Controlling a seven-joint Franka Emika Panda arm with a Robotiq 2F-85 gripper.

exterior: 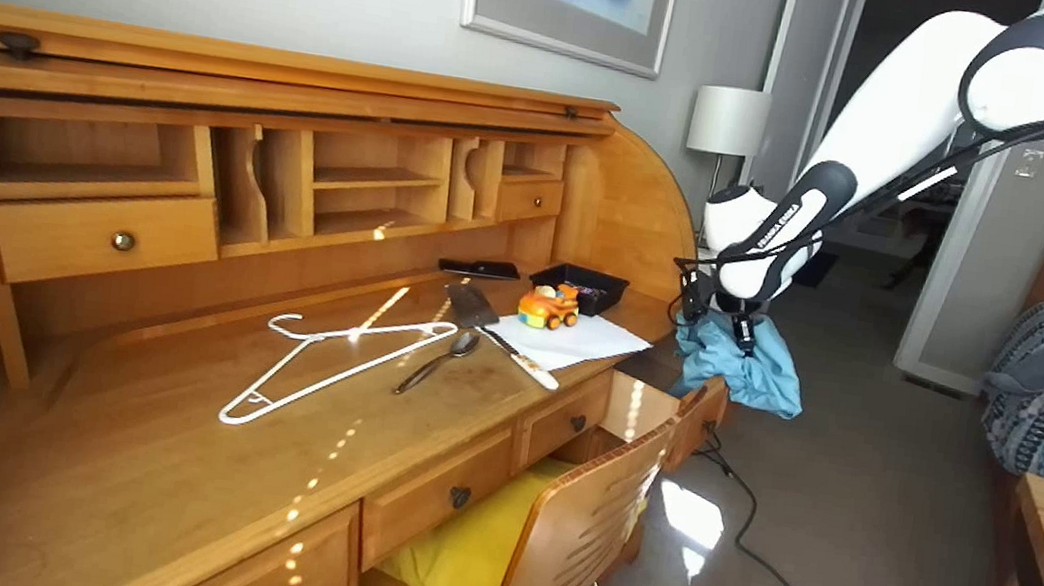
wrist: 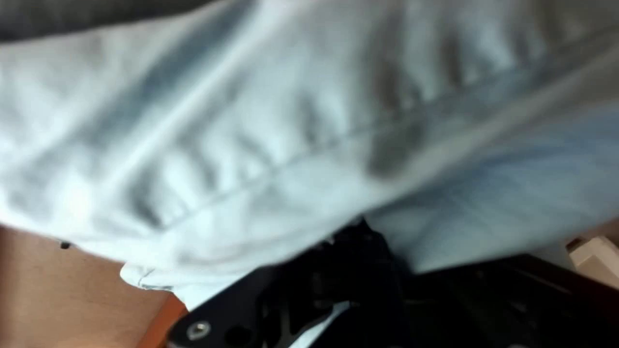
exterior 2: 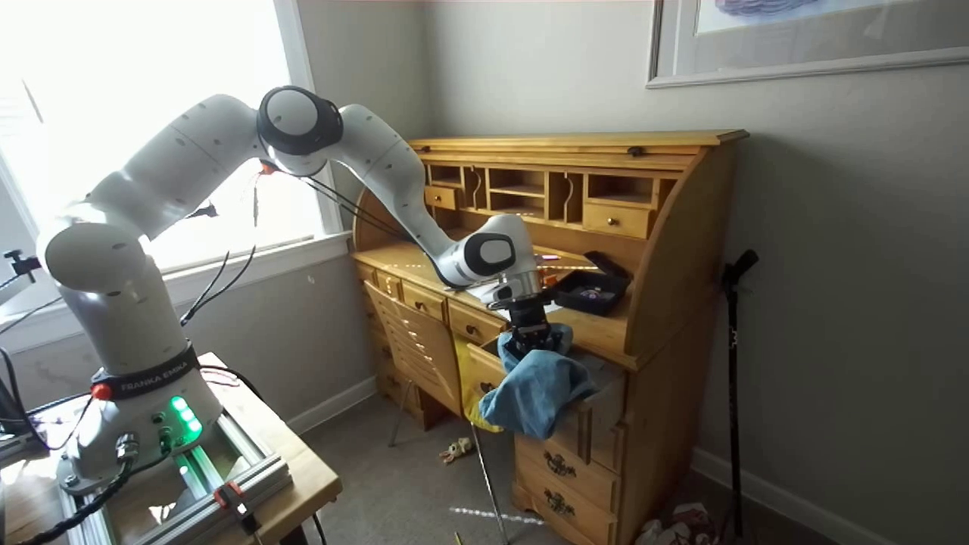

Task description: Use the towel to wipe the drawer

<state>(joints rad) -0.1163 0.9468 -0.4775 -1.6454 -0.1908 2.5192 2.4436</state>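
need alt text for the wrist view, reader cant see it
A rumpled light-blue towel, blurred, fills most of the view, held in the black gripper at the bottom. A brown surface shows at lower left, pale wood at lower right.

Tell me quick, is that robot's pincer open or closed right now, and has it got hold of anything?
Pincer: closed, holding the light-blue towel.
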